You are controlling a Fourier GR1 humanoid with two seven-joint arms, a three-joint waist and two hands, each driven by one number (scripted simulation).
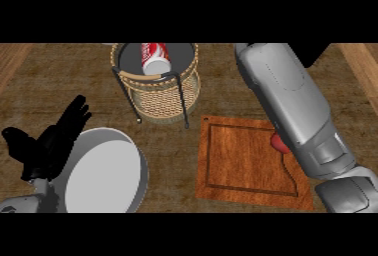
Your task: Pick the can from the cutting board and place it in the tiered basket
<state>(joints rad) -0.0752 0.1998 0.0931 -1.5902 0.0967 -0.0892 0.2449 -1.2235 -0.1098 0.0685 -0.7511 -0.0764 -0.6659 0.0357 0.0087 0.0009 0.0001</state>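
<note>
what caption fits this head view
The can sits in the tiered basket; cutting board nearer right, left hand open by plate.

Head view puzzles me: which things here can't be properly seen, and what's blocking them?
1. The right robot hand: not in the head view; the right forearm runs off the top edge.
2. The red thing on the cutting board: mostly behind that forearm, so I cannot tell what it is.
3. The can in the tiered basket: only part shows; the picture's top edge cuts off the rest.
</note>
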